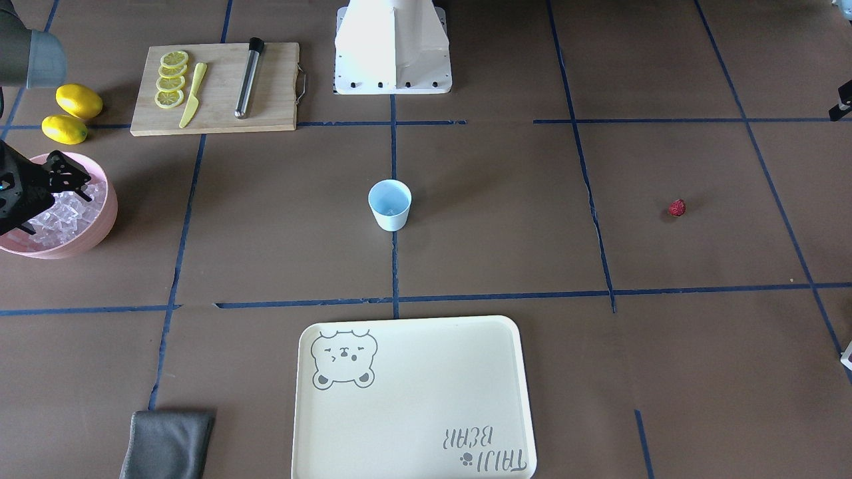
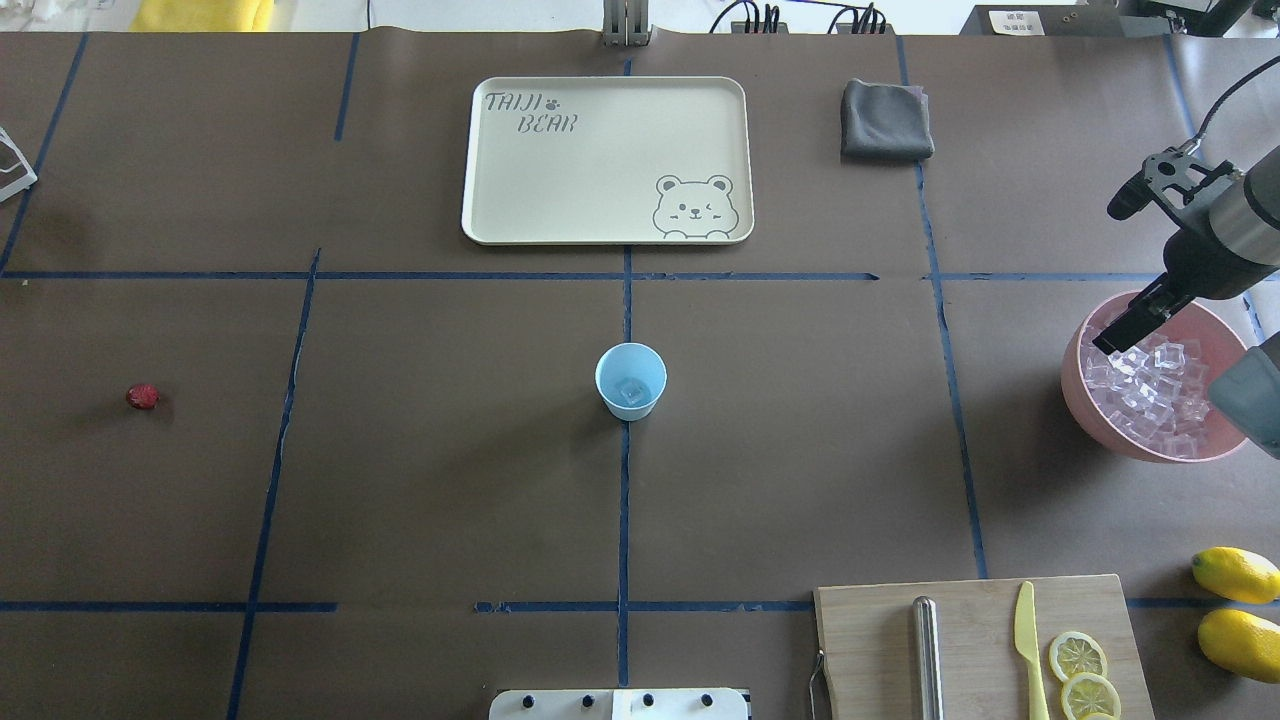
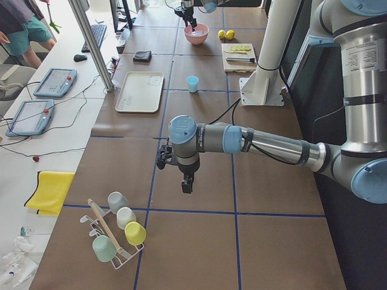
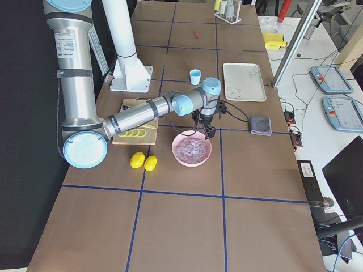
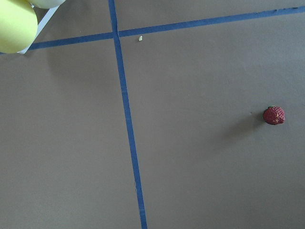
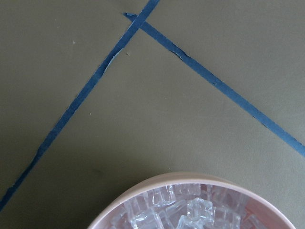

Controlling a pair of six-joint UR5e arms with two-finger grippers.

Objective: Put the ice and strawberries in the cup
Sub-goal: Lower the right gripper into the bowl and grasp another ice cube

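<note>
the right gripper point(image 2: 1105, 342) hangs over the pink bowl's point(image 2: 1078, 410) rim, just above the ice point(image 2: 1150, 385) heaped inside. it is not clenched; whether the left gripper point(image 3: 187, 186) is i cannot tell. the cup point(image 2: 631, 380) at mid-table holds one cube, the strawberry point(image 2: 143, 397) lying well apart from it.

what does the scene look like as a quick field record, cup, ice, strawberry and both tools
cup: upright, centre of the table, one ice cube inside
ice: heaped in the pink bowl
strawberry: alone on the table, robot's left side, not in the cup
right tool: over the bowl's ice, open
left tool: points down above the table, state unclear
</note>
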